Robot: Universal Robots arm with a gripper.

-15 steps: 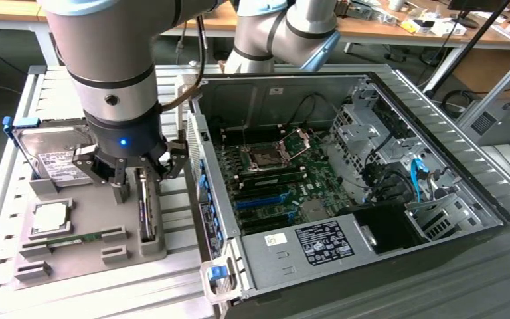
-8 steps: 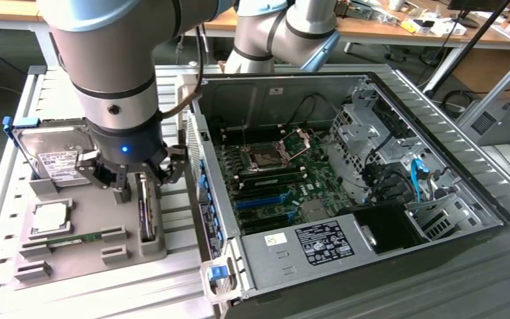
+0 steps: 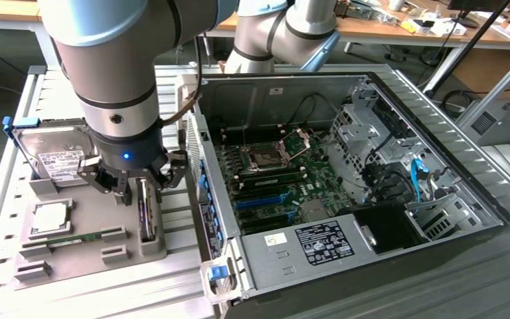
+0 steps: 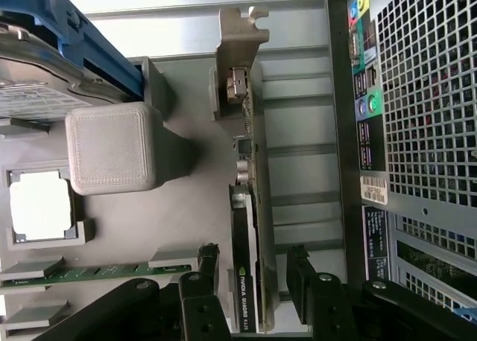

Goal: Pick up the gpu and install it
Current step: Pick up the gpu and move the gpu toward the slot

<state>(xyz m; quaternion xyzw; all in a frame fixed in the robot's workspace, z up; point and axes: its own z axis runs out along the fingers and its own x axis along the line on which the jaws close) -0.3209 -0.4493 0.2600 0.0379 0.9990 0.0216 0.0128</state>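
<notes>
Wrist view: jaws apart astride the gpu (image 4: 250,229), on edge in grey tray (image 4: 190,207) slot.

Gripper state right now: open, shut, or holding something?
Gripper: open, jaws either side of the thin dark gpu card with a silvery metal bracket, not gripping it.

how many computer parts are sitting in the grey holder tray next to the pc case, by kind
hard drive: 1
cpu: 1
memory stick: 1
gpu: 1
total: 4
</notes>
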